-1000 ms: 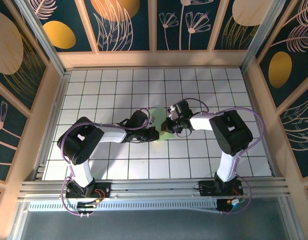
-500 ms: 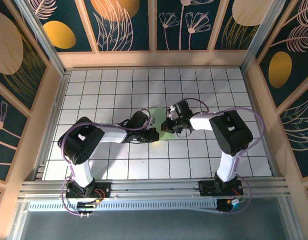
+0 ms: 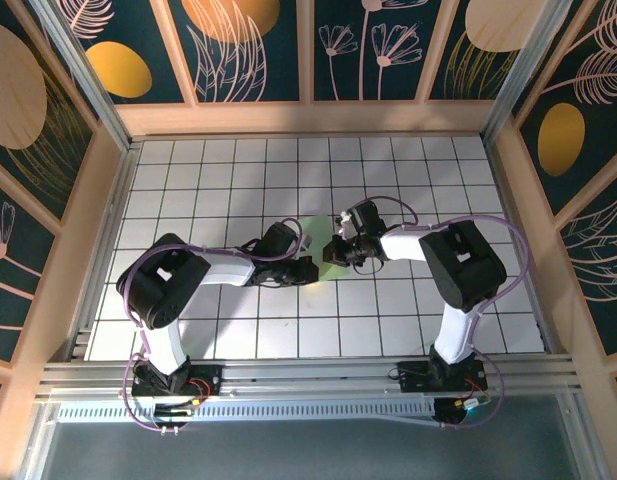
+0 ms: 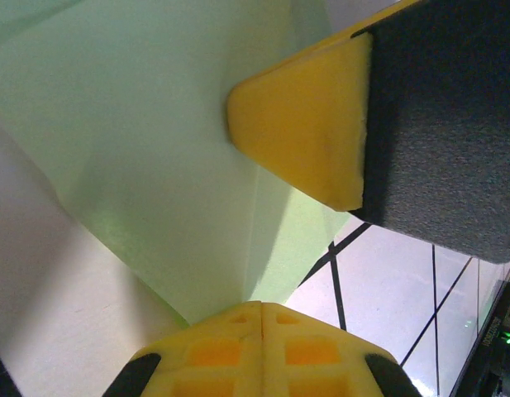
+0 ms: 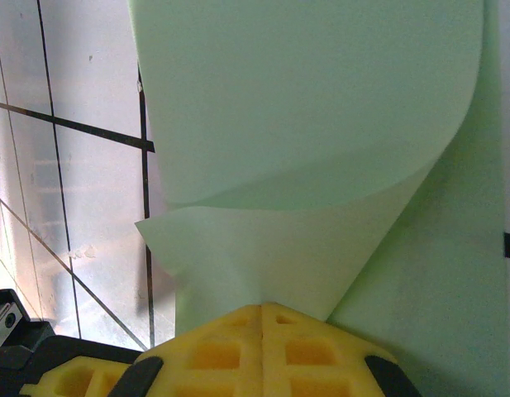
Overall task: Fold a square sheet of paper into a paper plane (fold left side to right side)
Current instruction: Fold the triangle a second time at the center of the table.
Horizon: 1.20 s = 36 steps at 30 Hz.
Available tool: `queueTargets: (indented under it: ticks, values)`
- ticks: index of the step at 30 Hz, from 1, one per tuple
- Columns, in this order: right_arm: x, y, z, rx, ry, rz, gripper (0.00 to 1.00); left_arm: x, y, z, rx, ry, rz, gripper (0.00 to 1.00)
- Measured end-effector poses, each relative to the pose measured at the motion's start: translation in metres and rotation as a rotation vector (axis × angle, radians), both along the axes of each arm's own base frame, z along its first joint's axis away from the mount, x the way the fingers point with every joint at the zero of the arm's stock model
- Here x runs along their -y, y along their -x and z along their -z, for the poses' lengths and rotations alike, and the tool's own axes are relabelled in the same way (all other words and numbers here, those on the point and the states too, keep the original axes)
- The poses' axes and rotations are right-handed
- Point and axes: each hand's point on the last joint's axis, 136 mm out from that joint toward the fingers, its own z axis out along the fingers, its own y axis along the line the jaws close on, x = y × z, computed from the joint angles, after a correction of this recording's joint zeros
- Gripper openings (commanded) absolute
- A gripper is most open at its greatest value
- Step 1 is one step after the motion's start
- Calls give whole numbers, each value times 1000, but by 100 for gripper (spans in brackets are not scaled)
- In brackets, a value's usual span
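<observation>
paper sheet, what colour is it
The square sheet of paper is plain pale green with no markings, clearest in the right wrist view.

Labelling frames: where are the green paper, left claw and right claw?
square sheet of paper [image 5: 304, 107], right wrist view, on its curled-over flap.
left claw [image 4: 261, 309], left wrist view, where its shut fingertips meet.
right claw [image 5: 263, 309], right wrist view, where its shut fingertips meet.
</observation>
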Motion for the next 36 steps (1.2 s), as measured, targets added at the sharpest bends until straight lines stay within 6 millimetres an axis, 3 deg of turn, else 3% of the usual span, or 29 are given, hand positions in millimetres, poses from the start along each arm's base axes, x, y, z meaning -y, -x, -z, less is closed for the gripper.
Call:
queueTargets:
  ticks: [36]
  values:
    - [0, 1, -2, -8, 7, -1, 0, -5, 2, 4, 4, -19, -13, 0]
